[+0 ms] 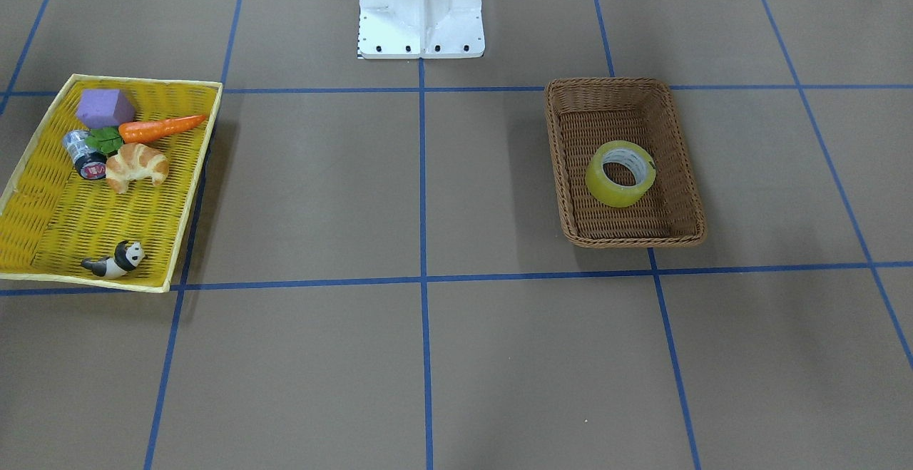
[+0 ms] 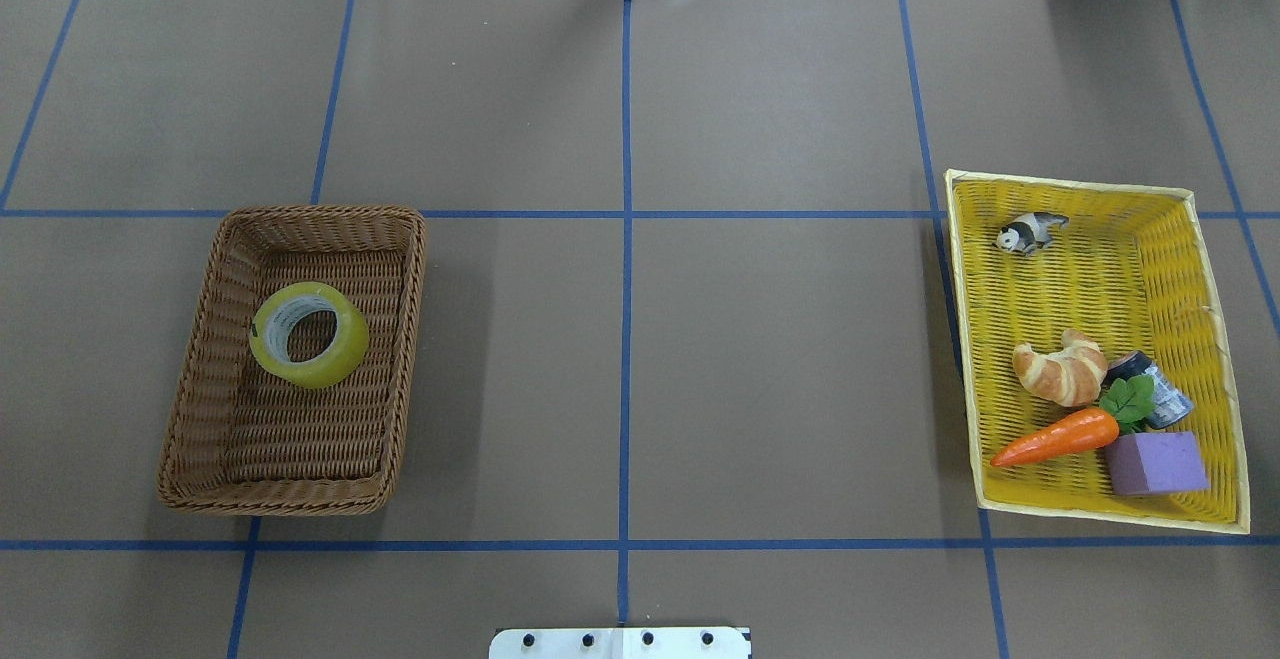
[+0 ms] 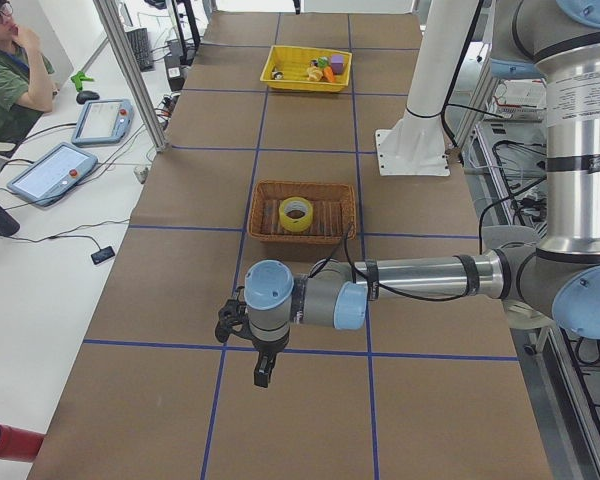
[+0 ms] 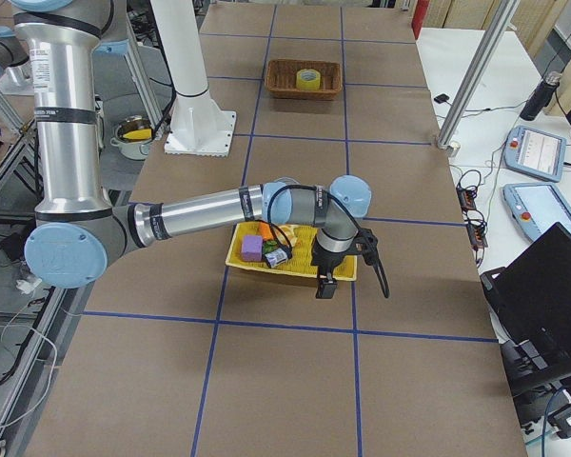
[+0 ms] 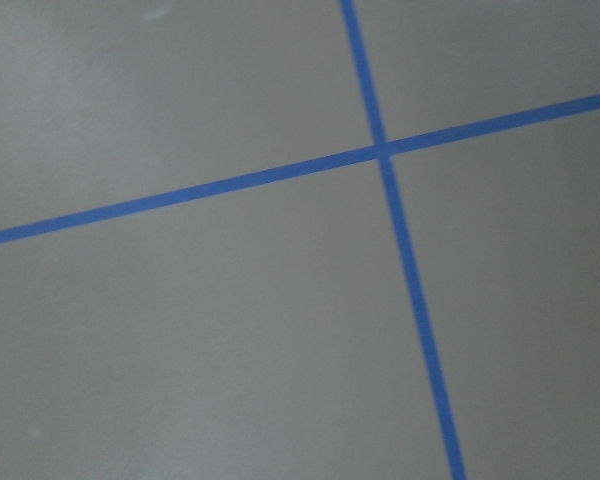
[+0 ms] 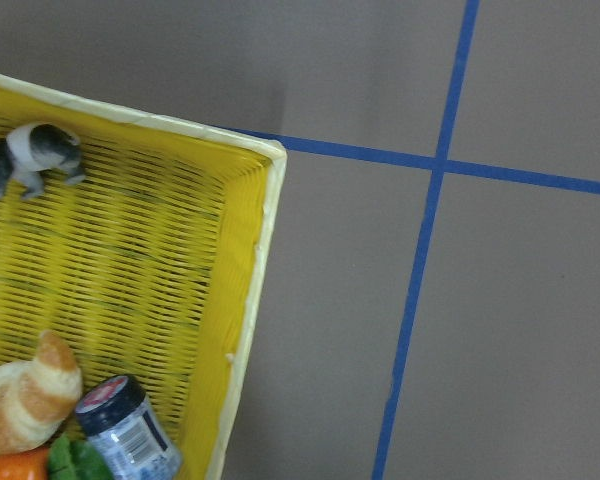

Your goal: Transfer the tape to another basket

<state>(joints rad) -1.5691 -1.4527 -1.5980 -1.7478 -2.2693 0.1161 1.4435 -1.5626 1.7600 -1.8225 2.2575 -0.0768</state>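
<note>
Right of centre in the front-facing view, on the brown table (image 1: 456, 192): the wicker basket (image 1: 563, 163), with the tape (image 1: 603, 186) near the middle of its floor, tilted, hole turned upward, yellow band around a whitish core. Same pairing at the left of the overhead view.

Far left of the front-facing view, well apart from the basket: the yellow tray (image 1: 64, 220). Bunched in its upper part, a purple block (image 1: 105, 108), a carrot (image 1: 162, 128), a croissant (image 1: 137, 165) and a silvery cylinder (image 1: 84, 155). Alone near its lower edge, a panda figure (image 1: 118, 259).

Top centre of that view: the robot's white base (image 1: 421, 6).

Low in the centre of the left side view: the left gripper (image 3: 264, 372), pointing down over bare table near a crossing of blue lines (image 5: 384, 152), well apart from the basket. Seen only from the side, so cannot tell whether wide or narrow.

Centre of the right side view: the right gripper (image 4: 324, 286), hanging down at the near rim of the yellow tray. Likewise cannot tell how wide. In its wrist view, a tray corner at left, panda figure upper left, croissant and silvery cylinder lower left, bare table to the right.
</note>
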